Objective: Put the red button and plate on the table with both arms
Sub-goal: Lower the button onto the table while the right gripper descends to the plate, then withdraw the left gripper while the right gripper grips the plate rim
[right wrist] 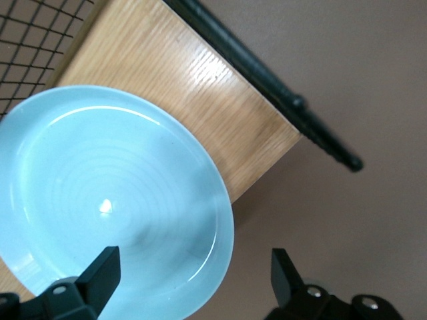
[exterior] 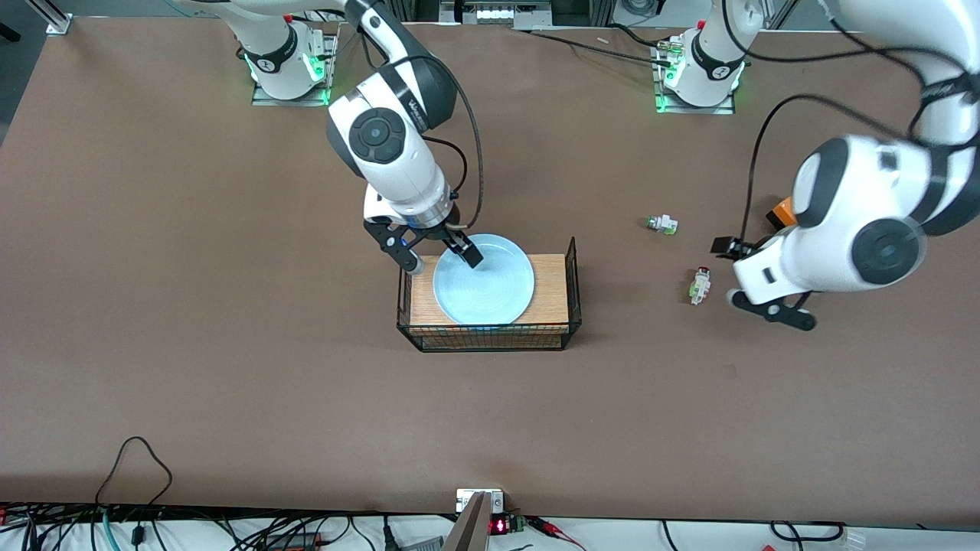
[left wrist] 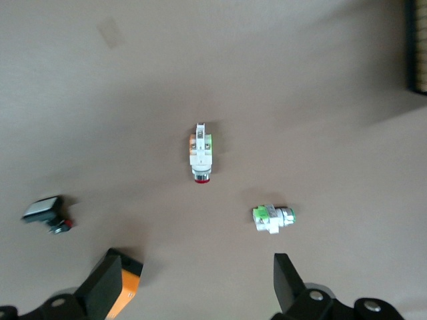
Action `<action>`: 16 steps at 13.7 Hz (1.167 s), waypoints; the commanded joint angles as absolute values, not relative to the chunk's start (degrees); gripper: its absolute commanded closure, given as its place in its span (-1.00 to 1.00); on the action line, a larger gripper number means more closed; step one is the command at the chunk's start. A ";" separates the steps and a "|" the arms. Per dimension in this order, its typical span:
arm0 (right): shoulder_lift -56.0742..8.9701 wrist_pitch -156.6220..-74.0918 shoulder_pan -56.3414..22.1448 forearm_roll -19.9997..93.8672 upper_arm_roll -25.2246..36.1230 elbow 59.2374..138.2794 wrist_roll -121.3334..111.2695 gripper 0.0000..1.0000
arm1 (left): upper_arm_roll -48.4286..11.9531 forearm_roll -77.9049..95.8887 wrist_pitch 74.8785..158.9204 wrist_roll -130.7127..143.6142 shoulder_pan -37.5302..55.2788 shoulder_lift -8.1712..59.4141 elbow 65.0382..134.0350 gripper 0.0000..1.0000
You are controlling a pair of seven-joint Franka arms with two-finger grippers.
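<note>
The red button [exterior: 699, 285] lies on the table [exterior: 230, 344] toward the left arm's end, white-bodied with a dark-red cap [left wrist: 200, 152]. My left gripper [exterior: 746, 277] hangs over the table beside it, open with nothing between its fingers [left wrist: 197, 290]. The pale-blue plate [exterior: 484, 279] rests on a light-wood board inside a black wire basket. My right gripper [exterior: 442, 259] is open at the plate's rim, which lies between its fingers [right wrist: 193, 277] with the jaws not closed on it. One finger [right wrist: 100, 277] is over the plate [right wrist: 113, 200] and the other is outside it.
A green-capped white switch [exterior: 662, 224] lies farther from the front camera than the red button [left wrist: 273, 217]. An orange block [exterior: 782, 213] and a black switch [left wrist: 45, 212] lie near the left gripper. The wire basket [exterior: 490, 337] holds the wood board [right wrist: 220, 113].
</note>
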State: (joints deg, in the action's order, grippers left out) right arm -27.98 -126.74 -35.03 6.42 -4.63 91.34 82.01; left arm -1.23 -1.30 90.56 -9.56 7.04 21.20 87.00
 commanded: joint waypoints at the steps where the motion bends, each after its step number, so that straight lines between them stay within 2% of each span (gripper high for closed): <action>1: -29.35 -127.35 -36.04 7.03 -3.78 90.35 83.32 -1.00 | -1.14 -0.96 82.74 -8.27 7.21 20.48 78.34 -1.00; 4: -29.79 -127.97 -36.03 6.94 -3.69 90.35 83.41 -0.97 | -1.14 -1.32 74.81 -0.74 7.21 18.99 72.96 -1.00; 5: -29.79 -127.97 -36.04 6.94 -3.69 90.35 83.41 -0.79 | -1.06 -1.32 74.27 2.08 7.12 18.38 72.51 -1.00; 7: -29.79 -127.88 -36.03 6.94 -3.69 90.44 83.41 -0.25 | -0.88 -0.97 75.22 3.95 6.60 14.52 73.82 -1.00; 9: -29.79 -127.88 -35.95 6.94 -3.69 90.53 84.19 -0.02 | 1.04 -0.61 81.09 4.30 6.42 11.27 79.68 -1.00; 11: -29.79 -127.88 -35.86 6.86 -3.69 90.62 84.99 0.10 | 1.23 -0.88 92.23 4.31 5.11 3.82 92.22 -1.00; 12: -29.79 -127.88 -35.86 6.77 -3.69 90.79 84.90 0.27 | 1.23 -0.97 95.33 4.13 4.40 0.82 96.81 -1.00; 14: -29.79 -127.88 -35.60 6.68 -3.69 90.97 84.73 0.53 | -0.69 -1.05 95.45 4.13 2.30 -0.26 98.26 -1.00; 15: -29.88 -127.62 -35.51 6.59 -3.69 90.97 84.20 0.76 | -1.23 -1.05 95.36 4.04 2.11 -0.26 98.26 -1.00; 16: -29.88 -127.62 -35.51 6.59 -3.69 90.97 83.94 0.89 | -1.23 -1.23 95.36 4.04 2.20 -0.18 98.26 -1.00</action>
